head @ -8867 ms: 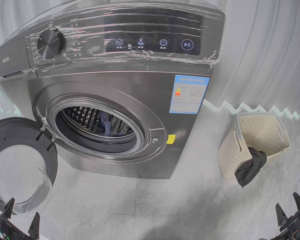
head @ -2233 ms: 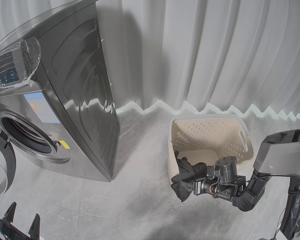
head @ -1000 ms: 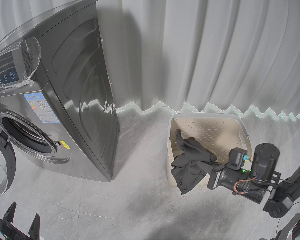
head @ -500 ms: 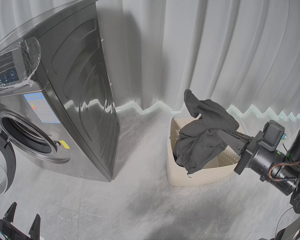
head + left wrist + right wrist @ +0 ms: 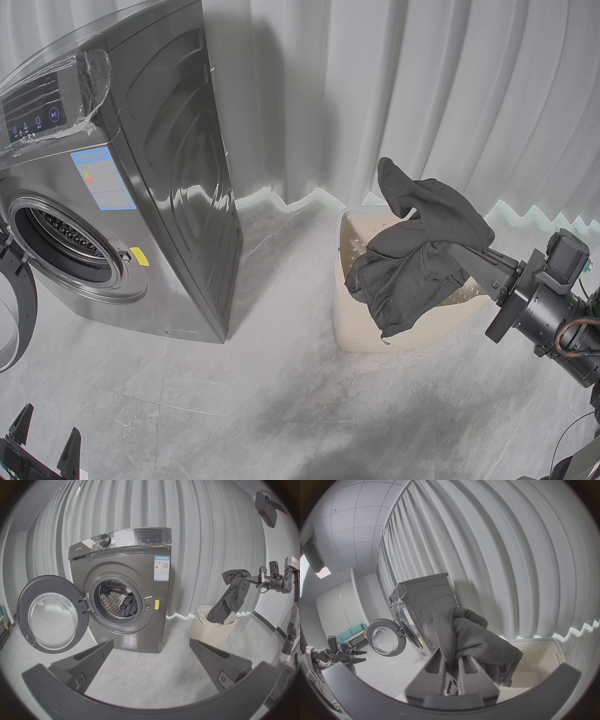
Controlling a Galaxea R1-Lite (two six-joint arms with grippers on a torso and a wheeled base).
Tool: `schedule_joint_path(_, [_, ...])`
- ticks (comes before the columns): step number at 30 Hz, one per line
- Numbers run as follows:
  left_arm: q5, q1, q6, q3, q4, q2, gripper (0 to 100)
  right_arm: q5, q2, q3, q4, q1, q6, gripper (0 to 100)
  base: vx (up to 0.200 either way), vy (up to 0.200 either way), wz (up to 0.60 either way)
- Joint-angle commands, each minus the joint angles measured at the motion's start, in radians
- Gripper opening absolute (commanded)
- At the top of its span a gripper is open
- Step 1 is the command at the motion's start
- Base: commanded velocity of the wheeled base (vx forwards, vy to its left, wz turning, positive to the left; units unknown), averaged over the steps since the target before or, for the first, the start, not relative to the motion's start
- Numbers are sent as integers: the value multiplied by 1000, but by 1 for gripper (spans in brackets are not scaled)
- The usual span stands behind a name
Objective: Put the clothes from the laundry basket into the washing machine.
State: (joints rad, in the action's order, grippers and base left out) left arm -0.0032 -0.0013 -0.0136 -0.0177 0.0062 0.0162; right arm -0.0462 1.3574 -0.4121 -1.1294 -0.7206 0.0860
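The right hand [image 5: 459,253] was pressed together on a bunched fold of a dark grey garment [image 5: 412,250], holding it up above the cream laundry basket [image 5: 359,331]. Most of the cloth hung loose below the pinch, and in the left wrist view its lower end dipped inside the basket. The left hand [image 5: 150,655] was spread and held nothing, well above the floor. The washing machine [image 5: 162,156] stood well apart to the robot's left, its door [image 5: 51,614] swung wide and other clothes [image 5: 128,605] already in the drum.

The likeliest trouble was the trailing end: carried sideways too low, it could catch the basket's rim and tip or drag it. A grip on a mere fold could also slip under the hanging weight, and at the drum the loose cloth might snag on the door or drape over the opening's lip
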Motion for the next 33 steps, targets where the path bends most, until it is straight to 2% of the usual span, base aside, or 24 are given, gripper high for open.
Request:
schedule_joint_path(1, [0,0,-2,15,0,-12,100,2,-4,4,-4,0,0,0,0,0,0])
schedule_joint_path(6, [0,-2,-3,15,1,-12,100,39,-8,10,-13,-2,-26,0,0,120,0])
schedule_joint_path(25, [0,-2,-2,15,1,-12,100,45,-9,15,-12,-2,-31,0,0,200,0])
schedule_joint_path(33, [0,-2,-3,15,1,-12,100,63,-8,15,-12,-2,-41,0,0,200,0])
